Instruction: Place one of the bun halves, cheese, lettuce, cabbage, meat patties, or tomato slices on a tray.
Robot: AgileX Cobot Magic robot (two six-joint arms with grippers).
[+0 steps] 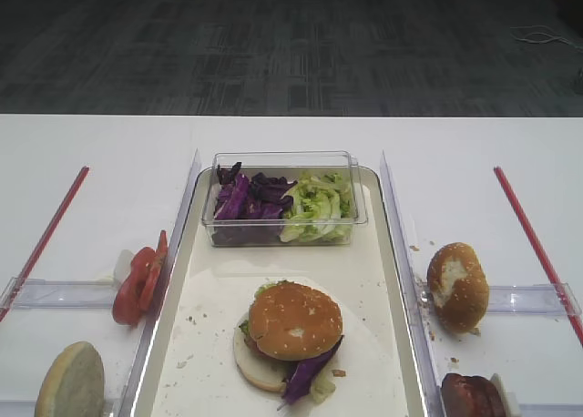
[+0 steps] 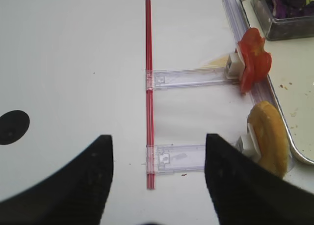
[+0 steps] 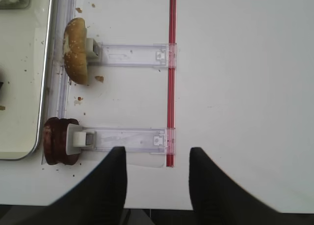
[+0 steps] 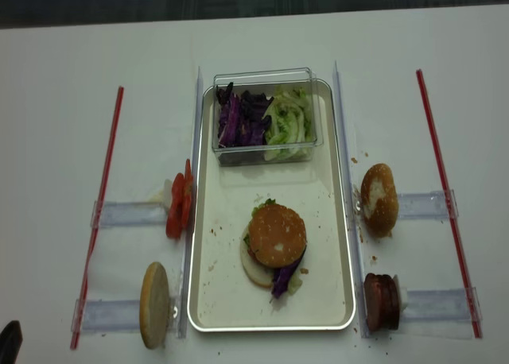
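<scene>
At the near edge of the white table (image 1: 100,162), my right gripper (image 3: 157,185) hangs over bare surface, jaws parted, nothing between them. My left gripper (image 2: 157,185) is the same on its side: dark fingers spread, empty, over the table beside a red strip (image 2: 149,87).

Just ahead of the right gripper, the meat patties (image 3: 56,141) stand on edge, stacked against a clear holder rail (image 3: 122,139), right beside the outer rim of the tray (image 1: 383,362). On the left side, near, a pale flat-faced bun half (image 1: 71,381) stands on edge in its holder, also just outside the tray.

On the tray, toward its near end, sits the assembled stack: the sesame top bun half (image 1: 295,320) lies dome up on the fillings, with cabbage (image 1: 308,371) hanging out at the near right, a bit of lettuce (image 1: 266,289) showing at the far left, and a pale bottom bun (image 1: 255,362) underneath. Crumbs are scattered around it.

Further out, the tomato slices (image 1: 137,285) stand on edge in the left holder, touching the tray's outer guide. On the right, a brown bun with a white torn patch (image 1: 455,285) leans in its holder.

At the tray's far end sits a clear plastic box (image 1: 282,230), purple cabbage in its left half, green lettuce in its right.
</scene>
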